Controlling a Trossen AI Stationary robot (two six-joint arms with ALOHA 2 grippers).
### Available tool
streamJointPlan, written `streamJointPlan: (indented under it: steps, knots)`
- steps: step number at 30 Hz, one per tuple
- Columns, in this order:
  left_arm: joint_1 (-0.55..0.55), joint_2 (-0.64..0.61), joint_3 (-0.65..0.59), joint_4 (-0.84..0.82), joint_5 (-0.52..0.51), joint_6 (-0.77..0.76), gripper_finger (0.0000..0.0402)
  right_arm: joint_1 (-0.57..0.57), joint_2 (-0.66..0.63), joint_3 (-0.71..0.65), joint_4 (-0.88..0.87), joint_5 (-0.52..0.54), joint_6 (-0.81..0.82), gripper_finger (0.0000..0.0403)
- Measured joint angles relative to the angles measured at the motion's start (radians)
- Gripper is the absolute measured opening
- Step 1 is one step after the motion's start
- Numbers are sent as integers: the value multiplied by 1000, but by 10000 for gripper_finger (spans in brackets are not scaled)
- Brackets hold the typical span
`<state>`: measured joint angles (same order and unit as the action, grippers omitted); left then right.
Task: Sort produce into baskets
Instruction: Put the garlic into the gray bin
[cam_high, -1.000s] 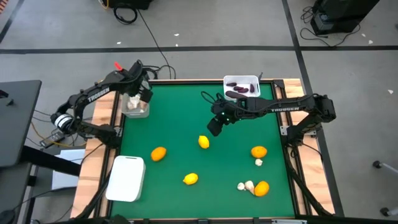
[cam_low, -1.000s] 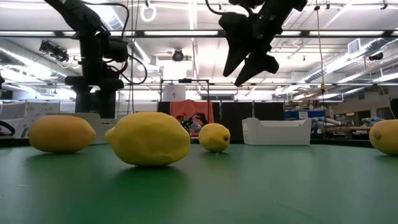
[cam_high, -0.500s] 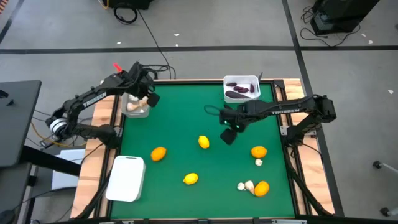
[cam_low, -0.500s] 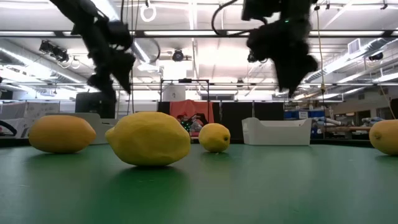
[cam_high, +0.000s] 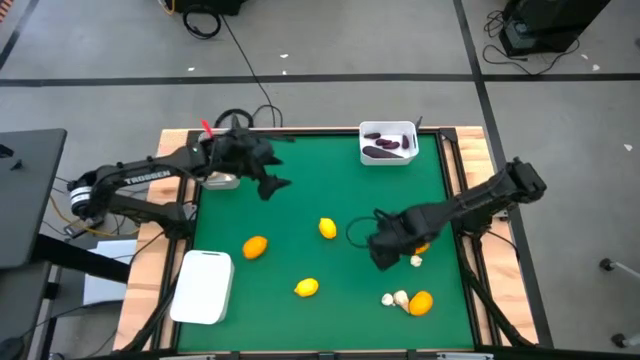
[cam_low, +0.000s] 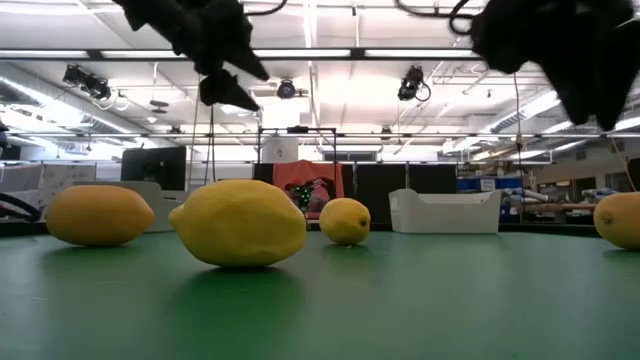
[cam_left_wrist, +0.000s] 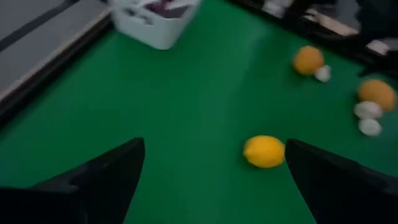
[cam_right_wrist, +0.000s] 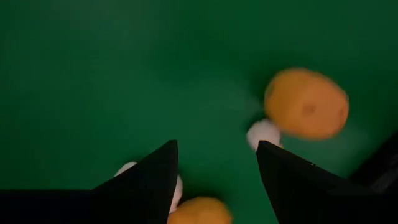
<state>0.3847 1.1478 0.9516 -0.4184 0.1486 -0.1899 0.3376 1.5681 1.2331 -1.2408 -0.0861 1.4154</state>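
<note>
High view shows the right gripper (cam_high: 385, 245) spread and empty over the green table (cam_high: 300, 180), just beside an orange fruit (cam_high: 418, 243) with a small garlic bulb (cam_high: 416, 261) touching it. From that orange, the white basket (cam_high: 388, 142) of eggplant pieces sits well apart at the far edge. The left gripper (cam_high: 270, 182) hangs wide open, also holding nothing. The garlic looks light, papery and easily crushed; a gentle pinch across its widest part seems best, clear of the rolling orange.
</note>
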Motion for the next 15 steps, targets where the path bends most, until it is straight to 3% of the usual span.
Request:
streamJointPlan:
  steps: [9,15]
  knots:
    - [-180,66,0,119,-1,-25,394,197,-1,-52,-23,101,410,229]
    - [-252,78,0,113,-2,-54,394,238,-1,-176,60,110,515,228]
